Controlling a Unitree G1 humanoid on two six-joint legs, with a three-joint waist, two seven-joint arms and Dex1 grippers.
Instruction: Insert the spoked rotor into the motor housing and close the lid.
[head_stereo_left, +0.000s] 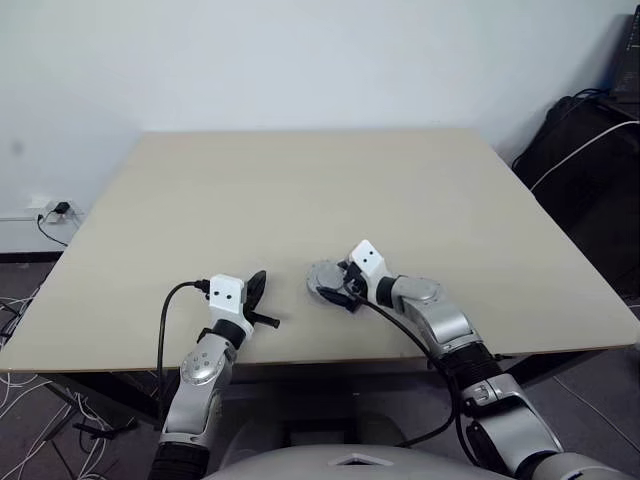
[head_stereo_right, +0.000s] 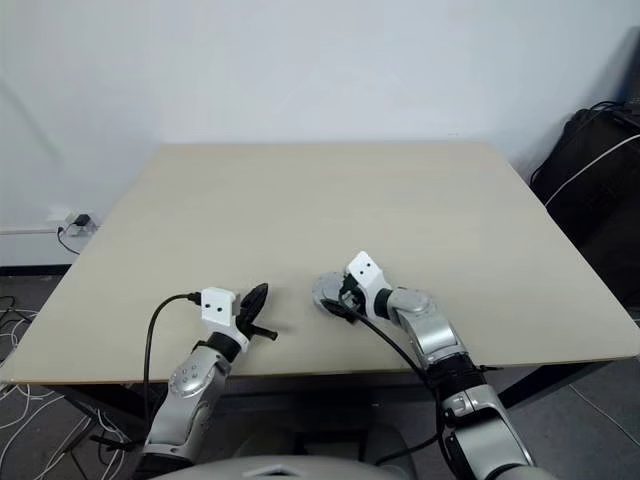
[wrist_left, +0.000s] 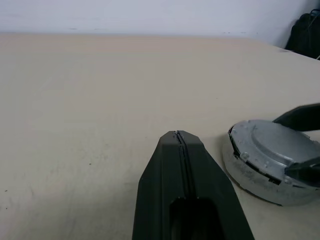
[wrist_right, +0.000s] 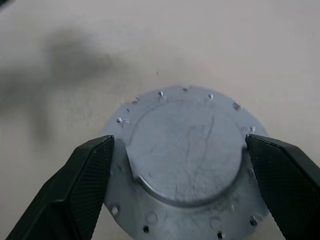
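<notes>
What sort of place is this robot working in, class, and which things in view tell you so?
Probably a lab or workshop room: a bare beige table against a plain white wall, a wall socket with loose cables below, and a dark bag on the floor.

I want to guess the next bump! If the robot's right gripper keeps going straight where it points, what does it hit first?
Probably the lid. The right gripper points down at it with its fingers spread wide on either side; it lies on top of the motor housing.
</notes>
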